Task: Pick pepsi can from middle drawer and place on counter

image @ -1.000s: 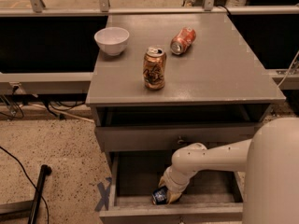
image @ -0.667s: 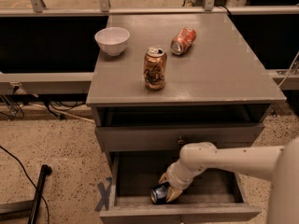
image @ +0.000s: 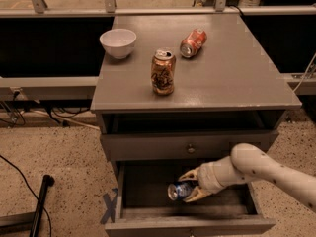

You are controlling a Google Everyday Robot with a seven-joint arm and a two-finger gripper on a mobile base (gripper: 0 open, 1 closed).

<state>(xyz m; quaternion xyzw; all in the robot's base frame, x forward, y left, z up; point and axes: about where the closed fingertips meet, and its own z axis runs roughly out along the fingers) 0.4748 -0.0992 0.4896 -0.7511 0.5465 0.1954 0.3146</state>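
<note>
The pepsi can (image: 178, 190), dark blue with a silver top, is tilted on its side inside the open middle drawer (image: 148, 194), top facing left. My gripper (image: 193, 186) reaches into the drawer from the right, with one finger above the can and one below it, closed on the can. My white arm (image: 261, 169) comes in from the lower right. The grey counter (image: 237, 73) lies above the drawers.
On the counter stand a white bowl (image: 118, 42) at the back left and an upright gold-brown can (image: 163, 72) in the middle; an orange-red can (image: 193, 42) lies on its side behind it. A partly open drawer with a knob (image: 190, 148) sits above the open one. A black pole (image: 39, 201) lies on the floor at left.
The gripper and the pepsi can have moved a little up and back from the drawer's front. The arm has shifted toward the right.
</note>
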